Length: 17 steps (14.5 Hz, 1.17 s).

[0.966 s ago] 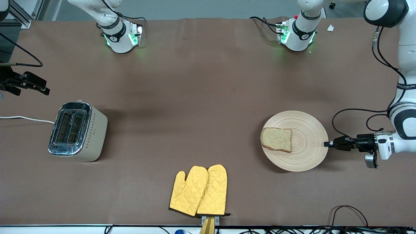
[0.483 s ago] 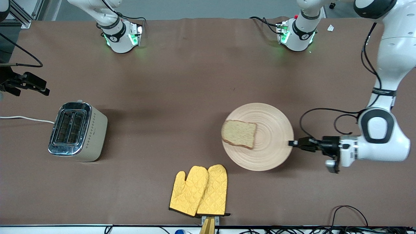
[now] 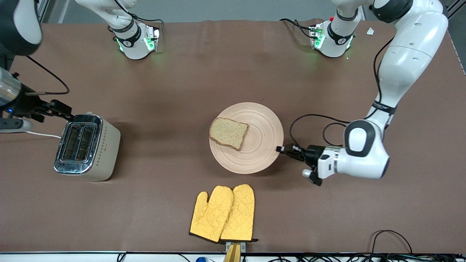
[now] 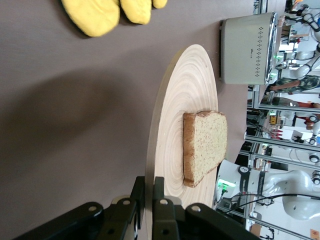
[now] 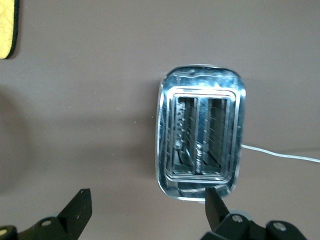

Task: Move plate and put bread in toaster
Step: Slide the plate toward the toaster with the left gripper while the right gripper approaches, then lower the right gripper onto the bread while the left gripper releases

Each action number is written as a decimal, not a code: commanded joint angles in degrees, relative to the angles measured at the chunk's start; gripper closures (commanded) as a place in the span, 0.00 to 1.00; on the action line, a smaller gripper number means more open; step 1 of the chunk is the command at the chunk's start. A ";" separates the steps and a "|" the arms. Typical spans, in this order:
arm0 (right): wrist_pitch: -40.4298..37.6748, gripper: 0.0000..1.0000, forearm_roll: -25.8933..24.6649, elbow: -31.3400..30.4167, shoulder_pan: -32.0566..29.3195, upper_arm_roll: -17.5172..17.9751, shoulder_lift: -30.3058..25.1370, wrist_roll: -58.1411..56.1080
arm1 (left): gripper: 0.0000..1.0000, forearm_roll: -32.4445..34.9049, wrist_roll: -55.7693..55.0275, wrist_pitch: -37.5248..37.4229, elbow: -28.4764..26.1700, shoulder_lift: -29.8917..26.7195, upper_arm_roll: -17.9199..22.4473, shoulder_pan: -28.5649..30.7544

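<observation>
Nearest the front camera we see a pair of yellow oven mitts [image 3: 222, 213] lying flat on the brown table [image 3: 182, 80]. Farther from the camera than the mitts hangs the plate [image 3: 255, 153], held up in the air above mid-table, with the bread [image 3: 228, 133] lying flat on its half toward the right arm's end. The left arm reaches down from its base, elbow bent and forearm held up above the table, so the left gripper [image 3: 281, 149] meets the plate's rim at about 3 o'clock on the plate as the front view shows it; in the left wrist view its fingers [image 4: 161, 207] are pinched shut on the rim. Toward the right arm's end stands the toaster [image 3: 86, 147], both slots up, its white cord [image 3: 29, 133] trailing off the table edge. The right gripper [image 5: 145, 210] hangs over the toaster's edge at roughly 10 o'clock, fingers spread wide and seemingly holding nothing, though the front view shows them poorly.
</observation>
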 commanded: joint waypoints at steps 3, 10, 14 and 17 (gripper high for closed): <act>6.36 0.00 0.76 -1.52 5.43 0.04 5.00 9.51 | 0.99 -9.15 4.54 8.72 -1.45 2.26 -0.33 -5.17; 15.86 0.00 0.67 -1.44 10.53 -0.05 13.17 20.32 | 0.99 -22.96 18.44 18.41 -2.51 8.24 -0.24 -9.66; 20.08 0.00 0.67 -1.61 14.65 -0.05 16.96 27.51 | 0.95 -23.33 18.63 21.06 -2.34 10.53 0.29 -11.42; 20.26 0.00 0.06 -1.79 18.35 -0.14 18.28 36.49 | 0.41 -23.24 16.62 21.23 -2.34 10.62 0.37 -11.42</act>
